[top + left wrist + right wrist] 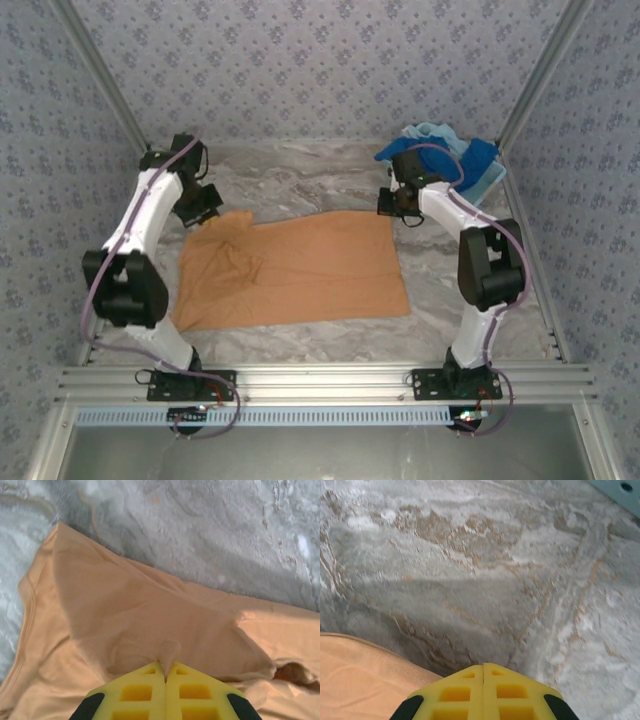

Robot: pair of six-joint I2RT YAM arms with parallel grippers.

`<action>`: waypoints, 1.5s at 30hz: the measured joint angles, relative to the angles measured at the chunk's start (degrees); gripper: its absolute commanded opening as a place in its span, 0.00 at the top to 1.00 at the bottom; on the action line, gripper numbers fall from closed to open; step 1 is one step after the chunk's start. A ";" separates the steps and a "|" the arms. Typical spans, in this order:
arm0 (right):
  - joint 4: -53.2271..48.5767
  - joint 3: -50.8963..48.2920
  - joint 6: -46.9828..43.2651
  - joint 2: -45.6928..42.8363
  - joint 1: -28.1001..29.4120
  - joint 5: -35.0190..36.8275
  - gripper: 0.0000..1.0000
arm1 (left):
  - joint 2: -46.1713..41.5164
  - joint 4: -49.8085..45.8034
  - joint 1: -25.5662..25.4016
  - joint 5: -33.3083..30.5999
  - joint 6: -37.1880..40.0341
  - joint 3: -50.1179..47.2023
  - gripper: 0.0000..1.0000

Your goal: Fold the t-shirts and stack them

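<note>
The t-shirt (290, 270) is a plain orange-tan, slightly darker in its creases. The blue shirt (482, 155) is a deep royal shade, the aqua shirt (432, 132) is pale, and the basket (615, 491) is light blue with dark round holes. The table (300, 170) is marbled grey-white with tan-brown veins, the walls (320, 60) wear pale grey-blue paper dotted with small darker flowers, and the frame (320, 380) is silver. The arms (140, 215) are white with black joints and purple cables, and the left gripper (165, 672) and right gripper (483, 669) are bright yellow with black at the sides.
</note>
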 measured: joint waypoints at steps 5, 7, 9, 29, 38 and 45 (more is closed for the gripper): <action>-0.83 -8.17 0.09 -5.92 1.53 2.80 1.00 | -13.49 -0.48 0.00 1.57 -1.68 -13.29 1.00; -0.79 -12.41 0.66 -8.85 2.38 4.11 1.00 | -18.21 -0.52 0.00 1.99 -2.62 -18.75 1.00; -1.38 -16.44 1.22 -11.80 3.02 4.50 1.00 | -21.84 -0.52 0.00 2.34 -3.56 -23.28 1.00; -3.21 -23.89 4.92 -15.39 4.85 5.53 1.00 | -29.24 -0.74 -0.31 -0.31 -5.79 -36.35 1.00; -4.96 -23.91 5.68 -16.09 5.90 7.48 1.00 | -33.05 -4.59 -0.70 -6.40 -6.45 -34.88 1.00; -5.68 -24.39 7.41 -16.24 6.84 8.31 0.70 | -32.50 -4.44 -1.20 -6.69 -6.62 -35.56 1.00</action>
